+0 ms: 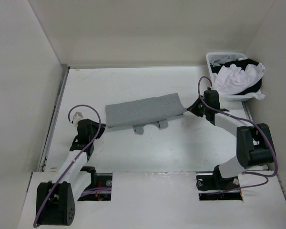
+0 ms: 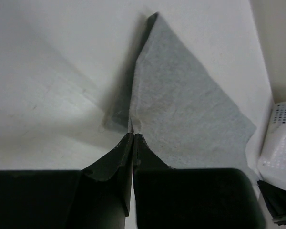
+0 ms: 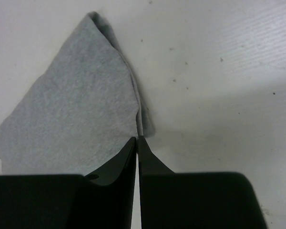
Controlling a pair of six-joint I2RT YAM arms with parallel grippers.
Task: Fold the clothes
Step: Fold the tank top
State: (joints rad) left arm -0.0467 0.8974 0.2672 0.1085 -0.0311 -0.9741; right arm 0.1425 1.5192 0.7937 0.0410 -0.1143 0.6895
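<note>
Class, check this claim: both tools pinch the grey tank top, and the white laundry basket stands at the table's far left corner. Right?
No: the white laundry basket stands at the far right corner, as the top external view shows. The left tool and right tool do pinch the grey tank top.

Grey knit tank top [image 2: 181,105]: pinched edge vanishes inside the left gripper [image 2: 133,136]. White perforated plastic basket [image 2: 281,143] runs off the left wrist view's right edge; inside, crumpled white garment [image 1: 236,76] buries most of a black garment [image 1: 250,89].
</note>
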